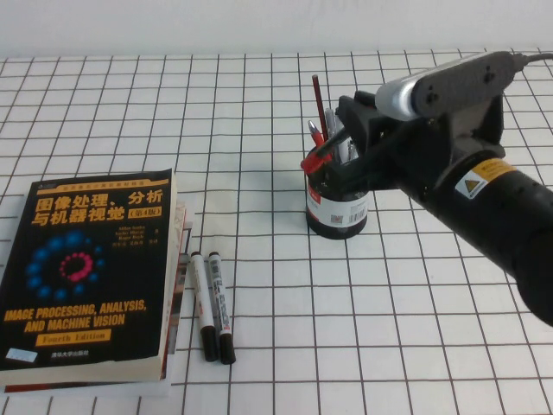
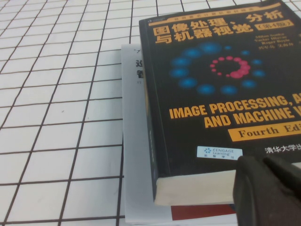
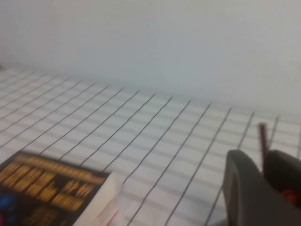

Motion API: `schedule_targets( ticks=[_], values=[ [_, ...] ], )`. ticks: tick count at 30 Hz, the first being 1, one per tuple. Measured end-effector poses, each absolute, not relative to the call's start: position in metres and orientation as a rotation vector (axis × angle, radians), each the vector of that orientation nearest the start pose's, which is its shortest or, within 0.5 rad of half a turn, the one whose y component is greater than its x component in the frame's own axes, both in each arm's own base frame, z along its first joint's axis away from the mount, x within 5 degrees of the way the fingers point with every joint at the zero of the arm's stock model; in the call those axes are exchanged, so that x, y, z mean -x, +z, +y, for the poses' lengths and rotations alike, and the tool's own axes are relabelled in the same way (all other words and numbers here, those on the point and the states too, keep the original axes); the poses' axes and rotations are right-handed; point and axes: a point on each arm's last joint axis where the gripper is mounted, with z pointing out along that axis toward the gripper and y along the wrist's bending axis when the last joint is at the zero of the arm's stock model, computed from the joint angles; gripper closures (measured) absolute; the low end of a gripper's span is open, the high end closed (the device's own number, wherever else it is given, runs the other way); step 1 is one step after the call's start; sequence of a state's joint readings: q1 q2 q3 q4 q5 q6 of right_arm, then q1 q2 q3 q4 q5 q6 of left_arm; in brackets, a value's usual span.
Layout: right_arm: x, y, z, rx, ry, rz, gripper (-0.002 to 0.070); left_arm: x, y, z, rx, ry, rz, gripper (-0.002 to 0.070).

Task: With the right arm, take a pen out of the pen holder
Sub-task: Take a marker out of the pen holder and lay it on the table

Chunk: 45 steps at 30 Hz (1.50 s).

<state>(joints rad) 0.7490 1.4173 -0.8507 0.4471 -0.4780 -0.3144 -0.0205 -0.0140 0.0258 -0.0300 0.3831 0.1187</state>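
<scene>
Your right gripper (image 1: 334, 156) is clenching a red pen (image 1: 314, 160) at the mouth of the pen holder (image 1: 339, 212), which is standing upright on the table (image 1: 389, 328), right of centre, with more pens sticking out. Your left gripper (image 2: 263, 162) is hovering in front of the near edge of the book (image 1: 86, 268) lying at the left.
</scene>
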Motion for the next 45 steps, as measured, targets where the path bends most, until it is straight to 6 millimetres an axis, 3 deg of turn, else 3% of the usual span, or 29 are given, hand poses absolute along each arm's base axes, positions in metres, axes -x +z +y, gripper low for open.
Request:
schedule_targets(
  ticks=[6,10,14,21,30,38,45],
  values=[
    [-0.225,0.338,0.216,0.657,0.630,1.876,0.0626,-0.052,0.171,-0.002,-0.112,0.038,1.875,0.0679],
    [-0.223,0.360,0.230,0.781,0.705,2.050,0.0626,-0.052,0.171,-0.002,-0.112,0.038,1.875,0.0679],
    [-0.231,0.358,0.244,0.866,0.686,2.274,0.0626,-0.052,0.171,-0.002,-0.112,0.038,1.875,0.0679],
    [-0.261,0.331,0.273,0.943,0.595,2.558,0.0626,-0.052,0.171,-0.002,-0.112,0.038,1.875,0.0679],
    [-0.312,0.286,0.316,0.945,0.646,2.708,0.0626,-0.052,0.171,-0.002,-0.112,0.038,1.875,0.0679],
    [-0.357,0.235,0.334,0.890,0.717,2.806,0.0627,-0.052,0.171,-0.002,-0.112,0.038,1.875,0.0679],
    [-0.370,0.214,0.340,0.851,0.787,2.830,0.0627,-0.052,0.171,-0.002,-0.112,0.038,1.875,0.0679]
  ],
)
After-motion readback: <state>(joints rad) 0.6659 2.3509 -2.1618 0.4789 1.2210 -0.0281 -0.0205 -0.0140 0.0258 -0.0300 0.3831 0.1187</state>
